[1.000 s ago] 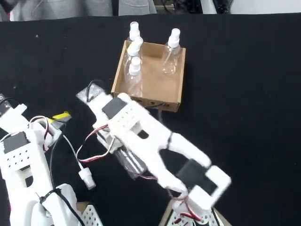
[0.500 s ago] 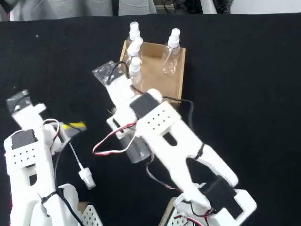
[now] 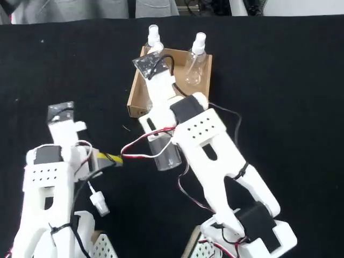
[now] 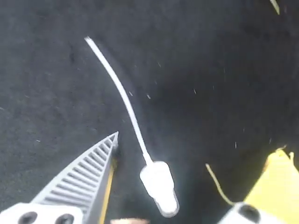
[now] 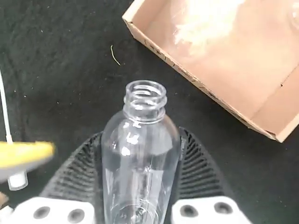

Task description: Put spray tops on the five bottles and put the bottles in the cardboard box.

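Note:
A clear bottle (image 5: 140, 140) with a bare, uncapped neck is held in my right gripper (image 5: 141, 154), which is shut on its body. In the high view that bottle (image 3: 165, 155) hangs just in front of the cardboard box (image 3: 201, 99). Capped bottles (image 3: 196, 52) stand in the box, one (image 3: 153, 35) at its far left corner. A loose spray top (image 4: 159, 187) with a long thin tube (image 4: 120, 91) lies on the black table. My left gripper (image 4: 187, 179) stands open over it, one grey finger and one yellow finger either side.
The black cloth table (image 3: 279, 107) stretches to the right of the box. The left arm's yellow finger (image 5: 23, 155) shows beside the held bottle in the right wrist view. White arm bases stand at the near edge.
My right arm has carried the bottle up the table toward the box, its wrist now over the box's left side. The left arm has swung right, nearer the spray top.

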### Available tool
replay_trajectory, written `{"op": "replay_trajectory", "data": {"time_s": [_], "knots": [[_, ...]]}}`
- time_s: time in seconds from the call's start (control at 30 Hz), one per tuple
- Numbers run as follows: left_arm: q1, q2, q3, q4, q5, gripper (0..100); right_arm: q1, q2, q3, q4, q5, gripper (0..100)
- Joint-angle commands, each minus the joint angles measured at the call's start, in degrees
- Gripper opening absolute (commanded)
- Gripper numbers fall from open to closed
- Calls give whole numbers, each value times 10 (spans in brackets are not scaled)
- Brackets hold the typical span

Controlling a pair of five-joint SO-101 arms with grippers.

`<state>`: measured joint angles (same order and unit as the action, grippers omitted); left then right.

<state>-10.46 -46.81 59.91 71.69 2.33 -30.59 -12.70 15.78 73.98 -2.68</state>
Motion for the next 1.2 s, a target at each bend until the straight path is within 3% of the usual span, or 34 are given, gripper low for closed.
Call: {"op": "replay_trajectory", "data": {"time_s": [0.0, 0.17, 0.33, 0.57, 0.83, 1.17], "knots": [[29, -4, -1, 8, -8, 442, 17, -39, -4, -14, 0, 22], [43, -4, 0, 43, -15, 442, 17, -39, -4, -17, 0, 22], [37, -3, 27, 28, -96, 434, 17, -36, -3, -22, 0, 22], [37, -4, 72, -7, -150, 306, 17, -36, -3, -22, 0, 22], [36, -4, 139, -88, -156, 288, 17, -35, -3, -22, 0, 22], [36, -4, 143, -92, -152, 287, 17, -36, 36, -74, 0, 23]]}}
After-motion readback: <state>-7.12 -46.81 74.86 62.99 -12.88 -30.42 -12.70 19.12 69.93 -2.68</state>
